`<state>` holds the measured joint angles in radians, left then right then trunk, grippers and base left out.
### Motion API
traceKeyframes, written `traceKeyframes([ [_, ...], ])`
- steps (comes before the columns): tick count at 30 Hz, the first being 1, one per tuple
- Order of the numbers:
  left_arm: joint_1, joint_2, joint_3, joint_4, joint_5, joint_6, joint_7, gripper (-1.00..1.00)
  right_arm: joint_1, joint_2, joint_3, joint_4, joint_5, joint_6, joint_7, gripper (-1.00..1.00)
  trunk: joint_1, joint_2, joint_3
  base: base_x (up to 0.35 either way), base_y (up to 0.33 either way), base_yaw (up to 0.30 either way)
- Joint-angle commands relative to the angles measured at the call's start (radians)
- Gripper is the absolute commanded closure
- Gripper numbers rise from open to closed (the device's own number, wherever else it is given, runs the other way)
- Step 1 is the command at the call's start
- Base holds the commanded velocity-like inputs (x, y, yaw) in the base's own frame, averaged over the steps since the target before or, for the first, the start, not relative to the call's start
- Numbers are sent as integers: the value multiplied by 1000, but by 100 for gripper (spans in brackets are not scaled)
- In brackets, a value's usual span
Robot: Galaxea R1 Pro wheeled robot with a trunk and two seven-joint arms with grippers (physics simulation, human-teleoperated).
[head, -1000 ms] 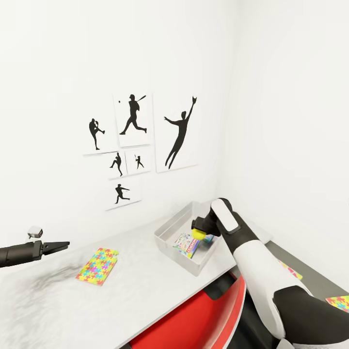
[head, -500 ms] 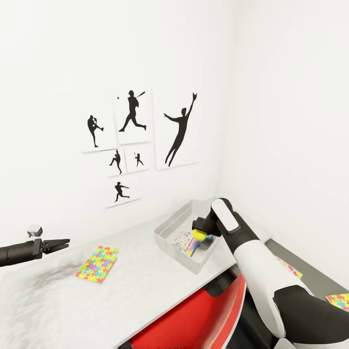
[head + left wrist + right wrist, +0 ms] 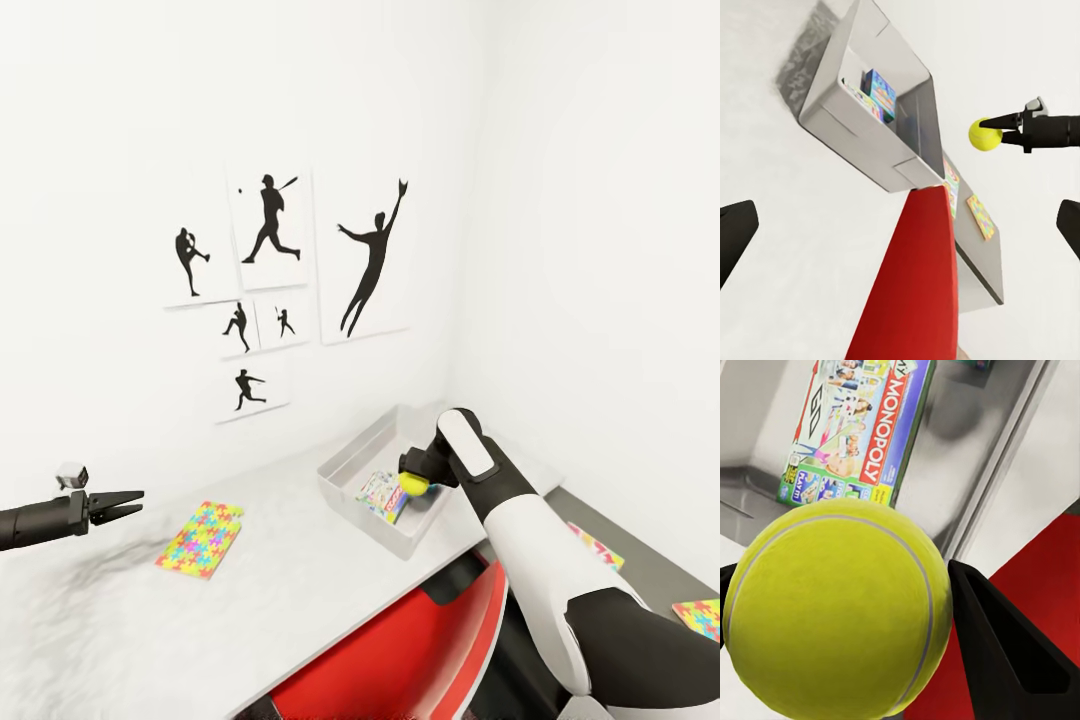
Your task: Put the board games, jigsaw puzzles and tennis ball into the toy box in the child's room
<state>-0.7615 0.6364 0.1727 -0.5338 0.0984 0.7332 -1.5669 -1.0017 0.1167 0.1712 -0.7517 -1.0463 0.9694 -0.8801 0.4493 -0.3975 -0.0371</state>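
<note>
I've got the tennis ball (image 3: 832,607) pinched between the right gripper (image 3: 415,478)'s two black fingers (image 3: 997,652), one on each side of it. Through the right wrist camera the ball looms closest, and past it leans the Monopoly board game (image 3: 859,431), tilted up inside the toy box (image 3: 345,472). The box's near wall and the red chair (image 3: 915,285) beyond it sit right under the ball's edge, so I judge I'm hanging just at the rim, not squarely over the middle. To do this drop well I'd nudge the wrist a touch further in over the game box before parting the fingers, and lower a little so the ball doesn't bounce out over the flared side.

My right arm (image 3: 520,540) reaches forward from the shoulder, elbow bent, forearm rising to the wrist, which tips the gripper down into the bin.

Off to my left, the left gripper (image 3: 118,504) hovers above the table (image 3: 300,600) with its jaws apart and nothing in them, pointing across toward the bin. One jigsaw puzzle (image 3: 201,539) lies flat on the light-grey top between it and the toy box, well apart from both. More colourful flat pieces (image 3: 700,617) lie on the lower dark wing by my right side. Farthest back, the baseball silhouettes (image 3: 375,265) hang on the white wall.
</note>
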Motion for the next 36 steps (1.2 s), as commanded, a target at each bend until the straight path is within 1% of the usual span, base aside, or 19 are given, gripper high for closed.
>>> traceKeyframes([
  [1, -1, 0, 0, 0, 0, 11, -4, -100, -1, 0, 2, -1, -12, -1, -11, 100, 1, -3, -4, 0, 0, 0],
  [9, -1, 0, 0, 0, -1, 11, -4, -100, -1, 6, 4, -2, -9, -1, -11, 100, 1, -3, -17, 0, 0, 0],
  [19, -1, 0, 1, 0, 0, 11, -4, -100, -1, 2, 34, 0, -10, 0, -11, 100, 1, -3, -34, 0, 0, 0],
  [36, -1, 0, 1, 2, 0, 10, -4, -100, 0, -1, 36, 3, -10, 0, -11, 100, 1, -3, -62, 0, 0, 0],
])
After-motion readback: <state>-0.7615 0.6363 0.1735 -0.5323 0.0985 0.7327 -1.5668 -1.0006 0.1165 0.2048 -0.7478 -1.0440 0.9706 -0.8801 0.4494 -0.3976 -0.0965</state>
